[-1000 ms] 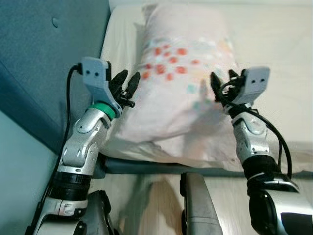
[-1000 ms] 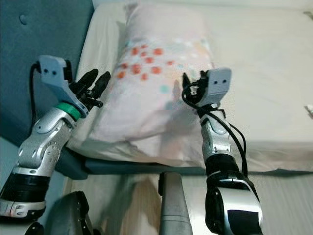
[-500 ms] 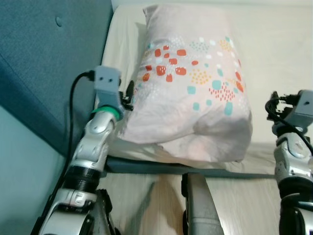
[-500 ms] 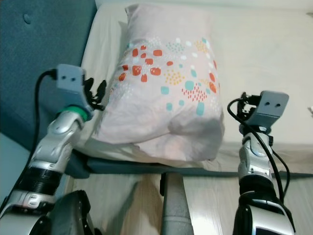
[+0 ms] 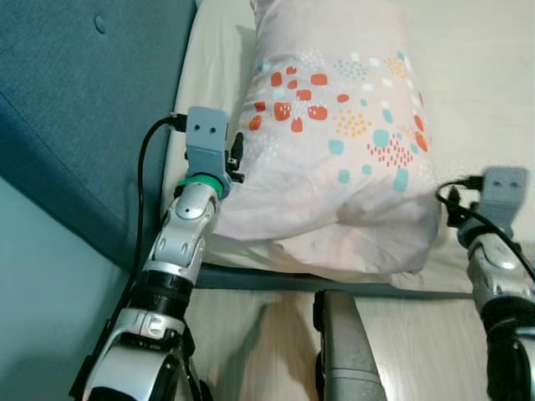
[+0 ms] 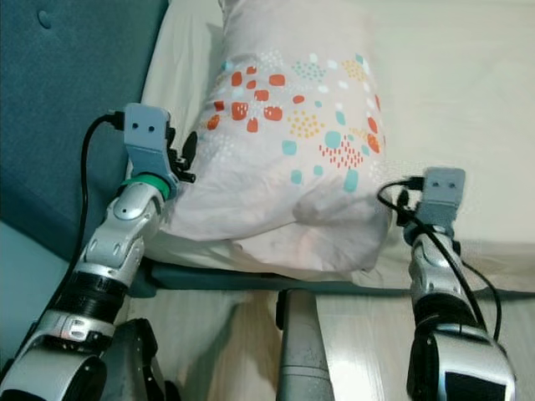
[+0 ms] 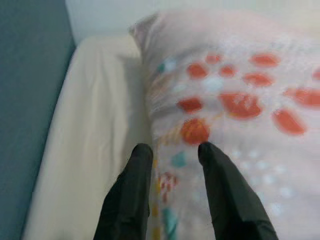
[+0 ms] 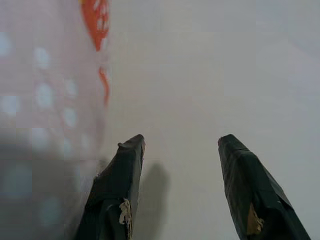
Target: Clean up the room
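A pale pink pillow (image 5: 334,167) with orange and teal spots lies lengthwise on the cream bed (image 5: 476,83), its near end by the bed's front edge. My left gripper (image 7: 175,150) is open at the pillow's left edge, its fingers (image 6: 189,146) lying along the side seam with the sheet on their other side. My right gripper (image 8: 181,142) is open too, low over the bare sheet just right of the pillow's near right corner, where its grey wrist camera block (image 5: 504,185) stands. Neither gripper holds anything.
A teal padded headboard (image 5: 75,109) runs along the left of the bed. The dark bed frame edge (image 5: 251,280) lies just below the pillow. Pale wood floor (image 5: 251,342) and my own grey body part (image 5: 343,351) are nearest.
Both arms have dropped and drawn back from the pillow's top. The right gripper has swung out to the right, off the pillow. The pillow lies where it was.
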Available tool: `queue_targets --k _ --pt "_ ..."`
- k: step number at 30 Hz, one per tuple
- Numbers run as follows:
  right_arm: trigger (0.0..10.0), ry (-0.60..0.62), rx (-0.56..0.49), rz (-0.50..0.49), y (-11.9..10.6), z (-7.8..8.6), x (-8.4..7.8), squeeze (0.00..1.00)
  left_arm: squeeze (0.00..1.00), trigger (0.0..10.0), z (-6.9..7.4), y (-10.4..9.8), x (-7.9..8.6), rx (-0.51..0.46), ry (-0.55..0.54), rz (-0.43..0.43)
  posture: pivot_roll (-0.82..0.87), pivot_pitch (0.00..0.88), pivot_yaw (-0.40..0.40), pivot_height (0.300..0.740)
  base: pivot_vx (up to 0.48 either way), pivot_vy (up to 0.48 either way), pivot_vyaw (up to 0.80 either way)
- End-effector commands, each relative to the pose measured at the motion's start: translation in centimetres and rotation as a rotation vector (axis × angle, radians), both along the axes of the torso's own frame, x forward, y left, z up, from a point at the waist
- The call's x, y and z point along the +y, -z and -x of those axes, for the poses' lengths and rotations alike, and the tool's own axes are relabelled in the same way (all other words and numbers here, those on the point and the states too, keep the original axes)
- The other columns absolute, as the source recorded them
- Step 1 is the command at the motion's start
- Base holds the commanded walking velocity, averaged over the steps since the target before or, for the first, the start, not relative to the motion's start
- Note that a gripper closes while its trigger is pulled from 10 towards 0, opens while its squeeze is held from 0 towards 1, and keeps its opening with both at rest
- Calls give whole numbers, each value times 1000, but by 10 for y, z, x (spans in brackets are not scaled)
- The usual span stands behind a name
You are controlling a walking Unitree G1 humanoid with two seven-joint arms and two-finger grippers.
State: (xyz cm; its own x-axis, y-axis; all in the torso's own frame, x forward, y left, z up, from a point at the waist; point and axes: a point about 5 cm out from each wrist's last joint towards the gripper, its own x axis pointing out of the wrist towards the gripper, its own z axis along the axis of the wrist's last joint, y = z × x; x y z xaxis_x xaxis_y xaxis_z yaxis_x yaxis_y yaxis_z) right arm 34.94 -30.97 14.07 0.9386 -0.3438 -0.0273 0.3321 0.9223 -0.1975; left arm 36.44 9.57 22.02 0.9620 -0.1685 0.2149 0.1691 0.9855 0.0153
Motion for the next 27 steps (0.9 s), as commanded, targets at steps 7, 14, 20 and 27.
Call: queue_targets --k 7,14,20,27 --pt "10000 -42 234 14 19 -6 14 0 0 10000 25 6 -11 -31 151 -69 5 258 63 536 0 0 0" --pt "10000 -180 222 -94 15 -22 48 0 0 10000 42 29 -45 -23 250 -218 13 256 59 536 0 0 0" --pt "10000 -244 45 -104 -29 -44 65 0 0 10000 42 65 -57 94 262 -378 2 236 53 536 0 0 0" --pt "10000 -288 -236 -116 -110 -63 79 0 0 10000 42 90 -61 205 305 -502 -18 210 53 536 0 0 0"
